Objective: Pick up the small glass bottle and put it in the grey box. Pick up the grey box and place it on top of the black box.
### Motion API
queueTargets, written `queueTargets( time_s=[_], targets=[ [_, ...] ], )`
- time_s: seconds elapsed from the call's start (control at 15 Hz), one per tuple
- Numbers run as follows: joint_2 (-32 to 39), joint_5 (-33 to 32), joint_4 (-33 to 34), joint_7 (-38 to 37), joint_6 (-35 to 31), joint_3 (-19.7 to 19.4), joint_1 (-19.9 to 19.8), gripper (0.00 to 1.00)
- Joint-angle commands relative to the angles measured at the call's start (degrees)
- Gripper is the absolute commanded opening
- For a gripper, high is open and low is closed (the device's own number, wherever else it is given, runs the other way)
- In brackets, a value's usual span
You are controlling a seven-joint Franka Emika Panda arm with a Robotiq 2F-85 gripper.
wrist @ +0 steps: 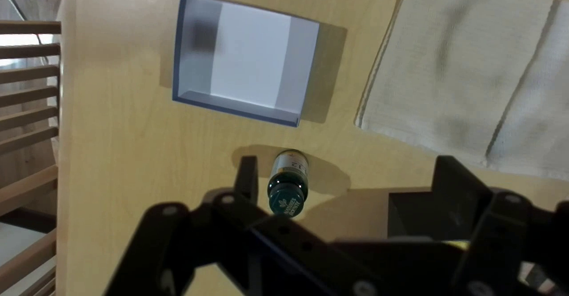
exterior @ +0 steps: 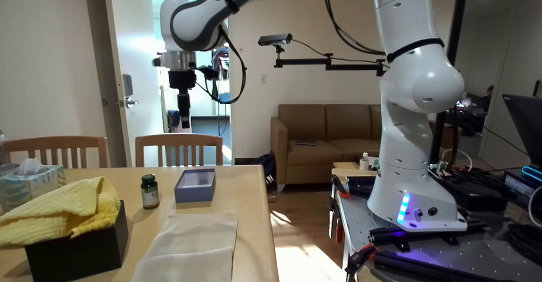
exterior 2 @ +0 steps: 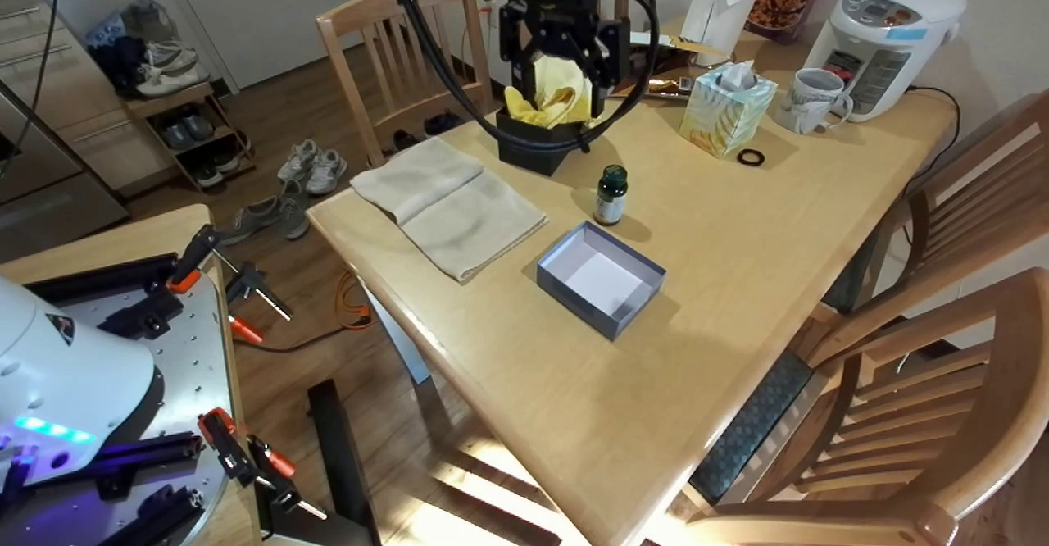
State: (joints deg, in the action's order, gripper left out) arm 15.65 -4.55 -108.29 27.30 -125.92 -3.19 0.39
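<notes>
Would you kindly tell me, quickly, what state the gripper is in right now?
Gripper: open, holding nothing; the bottle stands on the table below it.

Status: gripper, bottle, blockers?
Gripper open, holding nothing. Bottle upright on table, not yet in grey box. Yellow cloth sticking up out of black box; may hinder stacking.

The table [exterior 2: 737, 243] carries bottle [exterior 2: 610, 197], grey box [exterior 2: 602, 277], black box [exterior: 80, 252] and cloth [exterior 2: 451, 210].

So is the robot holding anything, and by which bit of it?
No, nothing: the gripper is open above the table, and the bottle stands there untouched.
</notes>
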Motion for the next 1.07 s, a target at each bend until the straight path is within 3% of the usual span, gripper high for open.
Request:
queueTargets(
  time_s=[0.0, 0.4, 0.47, 0.67, 0.73, 1.0],
  targets=[
    [6.08, 3.60, 7.73, 4.02, 3.24, 3.52, -2.98, 1.00],
    [10.29, 5.20, 14.24, 3.84, 10.19, 5.71, -4.69, 1.00],
    [8.81, 2.98, 11.27, 1.49, 7.13, 5.10, -3.70, 1.00],
    [9.04, 3.01, 11.64, 1.47, 7.53, 5.17, -3.74, 1.00],
    [-1.50, 0.14, 0.15, 0.24, 7.84, 4.39, -2.80, 1.00],
    [-5.96, -3.46, -6.03, -0.70, 5.69, 4.81, -1.64, 1.00]
  ],
)
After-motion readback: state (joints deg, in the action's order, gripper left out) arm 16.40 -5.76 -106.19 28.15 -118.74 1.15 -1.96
